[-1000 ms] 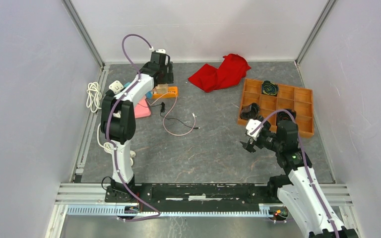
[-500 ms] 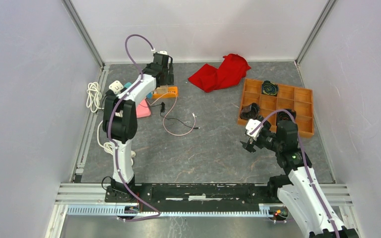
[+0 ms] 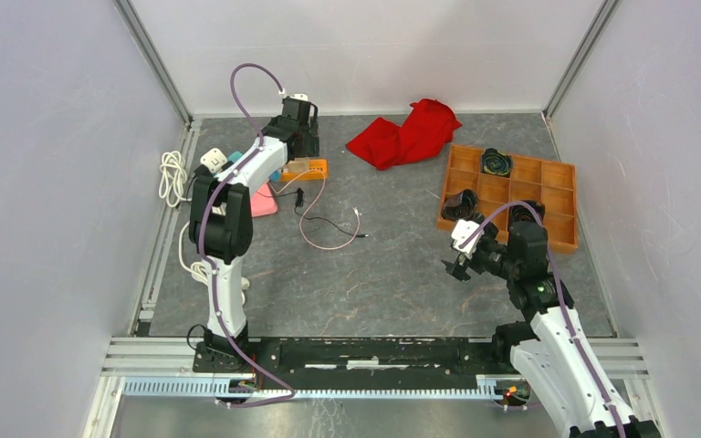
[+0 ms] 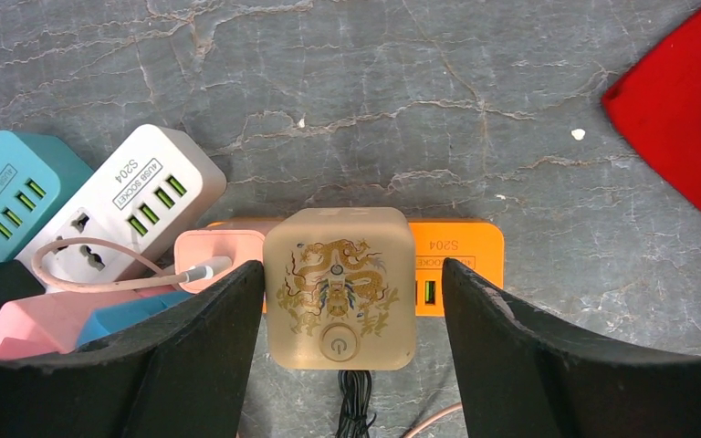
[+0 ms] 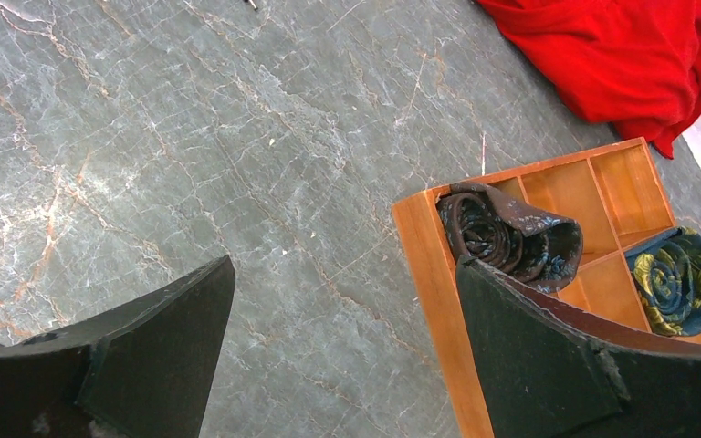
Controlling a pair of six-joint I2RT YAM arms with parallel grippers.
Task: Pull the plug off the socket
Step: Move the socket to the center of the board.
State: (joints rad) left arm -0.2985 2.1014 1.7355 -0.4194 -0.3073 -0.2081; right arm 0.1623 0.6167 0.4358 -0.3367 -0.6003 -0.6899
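A tan cube plug (image 4: 340,287) with a gold dragon print and a power button sits in the orange socket strip (image 4: 456,265), a separate black cord lying in front of it. My left gripper (image 4: 352,269) is open and straddles the plug. The left finger (image 4: 228,319) is touching or almost touching the plug's side. The right finger (image 4: 484,319) stands a little apart from it. In the top view the left gripper (image 3: 298,146) is over the orange strip (image 3: 315,169) at the back left. My right gripper (image 3: 457,265) is open and empty above bare table (image 5: 344,263).
White (image 4: 119,205), teal (image 4: 14,187) and pink (image 4: 214,255) socket blocks crowd the plug's left, with a pink cable. A red cloth (image 3: 406,132) lies at the back. An orange compartment tray (image 3: 548,196) with rolled fabric (image 5: 502,233) stands on the right. Loose cables (image 3: 329,228) lie mid-table.
The left gripper shifted slightly right and down over the orange strip in the first half second, then held still. The right arm has not moved.
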